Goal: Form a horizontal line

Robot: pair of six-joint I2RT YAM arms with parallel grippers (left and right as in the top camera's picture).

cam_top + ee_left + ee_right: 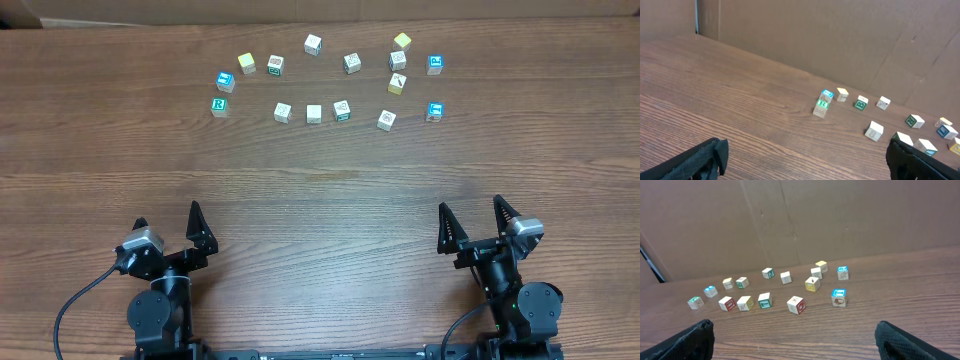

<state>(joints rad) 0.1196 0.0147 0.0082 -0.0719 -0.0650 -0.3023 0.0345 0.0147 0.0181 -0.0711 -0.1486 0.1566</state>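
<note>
L gripper [168, 216] & R gripper [470, 206] jaws apart; wooden cubes [314, 113] scattered, not touching.

Fingers of the left pincer [806, 152] cropped at the bottom edge, cream cube [902, 138] half hidden behind one finger, yellow cube [956, 148] beyond it cut off

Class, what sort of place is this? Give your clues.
Probably a robot lab bench: left gripper and right gripper at a wooden table, small cubes scattered on it, a cardboard wall behind.

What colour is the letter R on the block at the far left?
White. The block with the R shows best in the overhead view.
</note>
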